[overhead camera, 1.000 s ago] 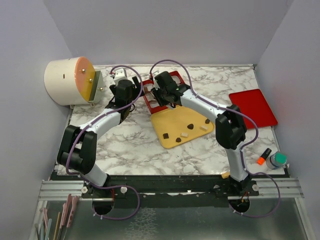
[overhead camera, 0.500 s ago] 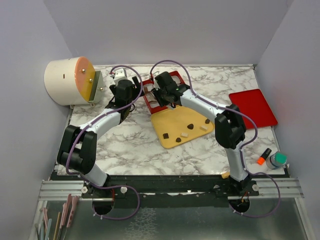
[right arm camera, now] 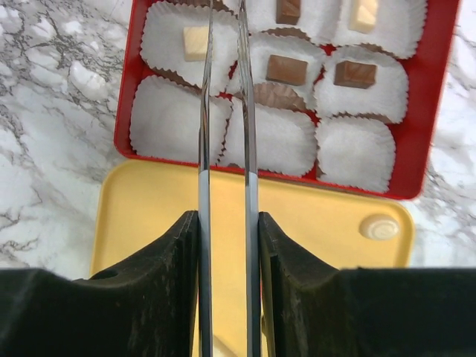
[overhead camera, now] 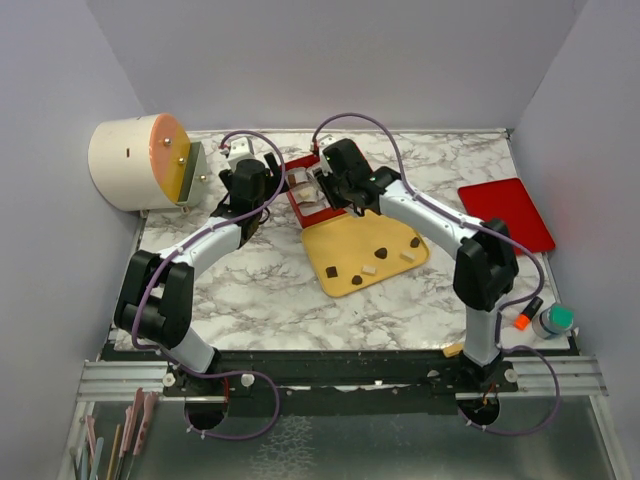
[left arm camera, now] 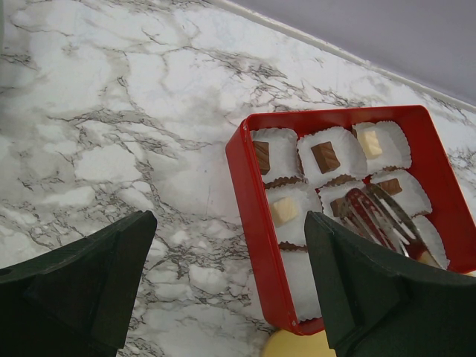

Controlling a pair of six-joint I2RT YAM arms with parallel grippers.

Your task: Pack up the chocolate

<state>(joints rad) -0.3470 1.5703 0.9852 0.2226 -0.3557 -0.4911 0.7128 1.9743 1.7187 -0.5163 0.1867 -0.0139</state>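
- Rising a little, the right claw [overhead camera: 338, 178] still partly covers the red box [left arm camera: 249, 223]; it stays clamped on the tongs [right arm camera: 202, 111].
- The tong tips hang over the box, and I see no piece between them, so one was probably just dropped in.
- Chocolate [left arm camera: 325, 156] sits in six cups; the three near cups [right arm camera: 269, 140] are bare.
- More pieces [overhead camera: 381, 251] wait on the yellow tray [right arm camera: 312, 216], just near of the box.
- The left claw [left arm camera: 229, 219] hovers wide open left of the box, holding nothing.

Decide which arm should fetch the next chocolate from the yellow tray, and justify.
Probably right: the right gripper holds the tweezers above the red box beside the tray; the left gripper is open and empty.
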